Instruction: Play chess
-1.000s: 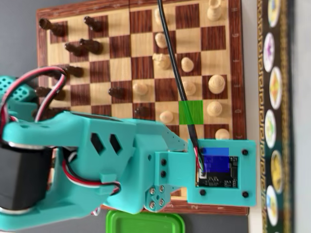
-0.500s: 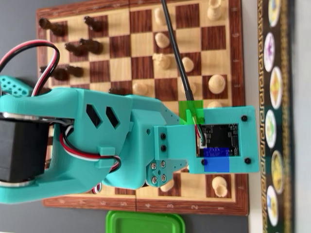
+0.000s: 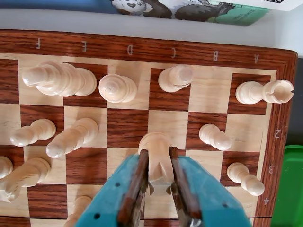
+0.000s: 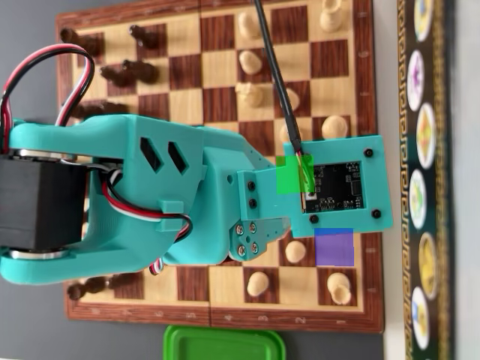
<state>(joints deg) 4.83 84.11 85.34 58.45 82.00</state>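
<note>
A teal robot arm (image 4: 142, 202) reaches over a wooden chessboard (image 3: 128, 49) mid-game, its tool (image 3: 158, 189) closed down to a narrow gap around a pale wooden chess piece (image 3: 156, 151), seen in the wrist view. The two brown-lined fingers (image 3: 137, 184) press either side of the piece's body, with its rounded base showing beyond the tips. Relative to the board's lettered edge, the gripped piece sits about three rows in, in line with the C marking; whether its base touches the board cannot be told.

Other pale pieces ring it: a rook (image 3: 265, 91) near the A corner, pawns (image 3: 214, 137) toward the numbered side, and taller pieces (image 3: 59, 78) by the E and F letters. In the overhead view dark pieces (image 4: 124, 71) stand at the far end of the board, and a green container (image 4: 225, 343) lies on the tabletop (image 4: 30, 45) beside the board's edge.

The piece looks light, rigid and smoothly turned, so likely slippery; a hold low on the body, below the bulge, should be steadier than one on the curved top. Close neighbours would tip at a nudge.
</note>
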